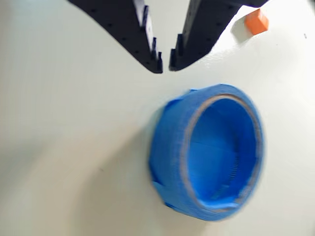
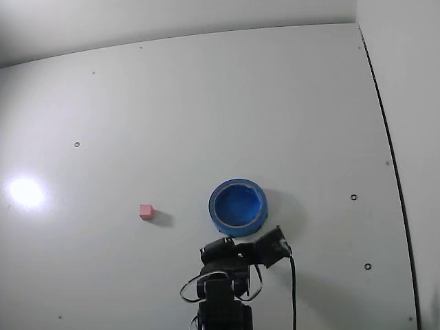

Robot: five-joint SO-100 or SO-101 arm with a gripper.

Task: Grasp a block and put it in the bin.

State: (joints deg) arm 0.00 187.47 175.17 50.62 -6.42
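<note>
So the end effector [image 1: 166,63] is empty, its black fingers nearly together with just a thin gap at the tips, hanging over bare white surface [image 1: 64,147] just beside the blue bin [image 1: 209,152]. The little pink block [image 2: 146,212] sits on the surface well off to the bin's [image 2: 238,207] left in the fixed view, and in the wrist view it peeks in at the top right corner [image 1: 256,21], looking more orange there.

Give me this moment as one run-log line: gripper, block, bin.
gripper: nearly shut, empty, above table | block: on table, left of bin in fixed view, untouched | bin: empty
</note>
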